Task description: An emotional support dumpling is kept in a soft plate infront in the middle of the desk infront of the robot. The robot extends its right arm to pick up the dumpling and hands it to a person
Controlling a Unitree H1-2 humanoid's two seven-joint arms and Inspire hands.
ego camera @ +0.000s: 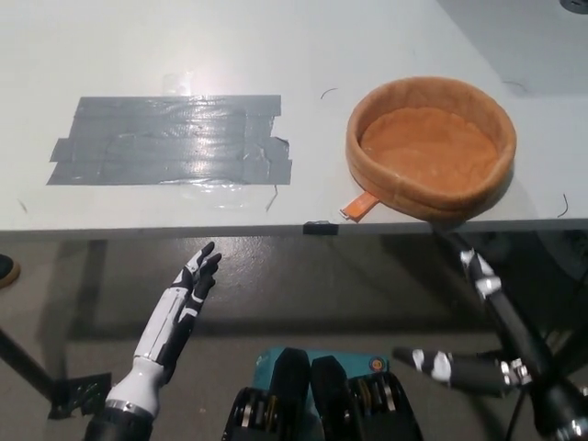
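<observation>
Soft plate [432,147] sits on the desk [303,55] near its front edge, toward the right of the view; its orange bowl is empty and no dumpling shows anywhere in the head view. Judgement: pick-up and handover appear done, since the plate is bare and neither hand carries anything; no person is visible, so delivery itself cannot be confirmed. Right hand [478,354] is low at bottom right, below the desk edge with one fingertip close to the plate's front rim, fingers spread, gripping nothing. Left hand [184,308] rests below the desk at lower left, fingers extended and apart, holding nothing. Dumpling orientation and long axis: cannot be stated, the object is out of view. Plate is round, so no long axis; its small orange tab [361,205] points toward the desk's front edge. Grey tape patch [170,138] lies flat on the desk, well left of the plate.
</observation>
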